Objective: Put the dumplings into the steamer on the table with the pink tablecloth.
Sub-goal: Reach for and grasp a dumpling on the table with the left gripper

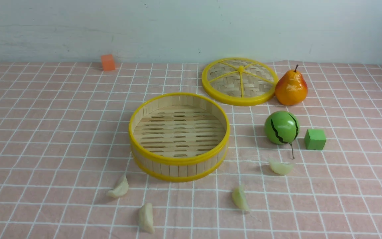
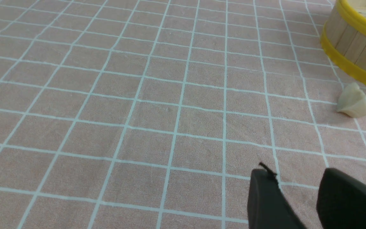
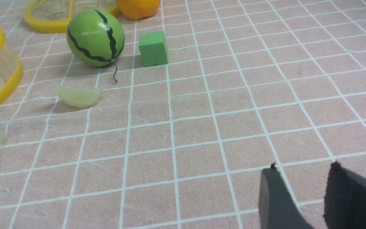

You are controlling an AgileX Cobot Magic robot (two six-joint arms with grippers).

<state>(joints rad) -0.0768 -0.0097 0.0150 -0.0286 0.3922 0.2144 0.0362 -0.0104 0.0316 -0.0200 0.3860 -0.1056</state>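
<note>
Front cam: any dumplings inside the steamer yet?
No, the steamer shows a bare slatted floor, and all four dumplings lie outside it on the pink tablecloth.

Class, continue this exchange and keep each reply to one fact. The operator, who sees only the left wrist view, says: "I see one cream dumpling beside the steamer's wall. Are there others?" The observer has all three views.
Observer: Three more lie on the pink tablecloth: another cream dumpling and two greenish dumplings.
Operator: Is the steamer loaded yet?
Observer: No, its slatted floor is bare.
Operator: What about the other arm?
Observer: The right pincer is open over bare cloth and holds nothing.
</note>
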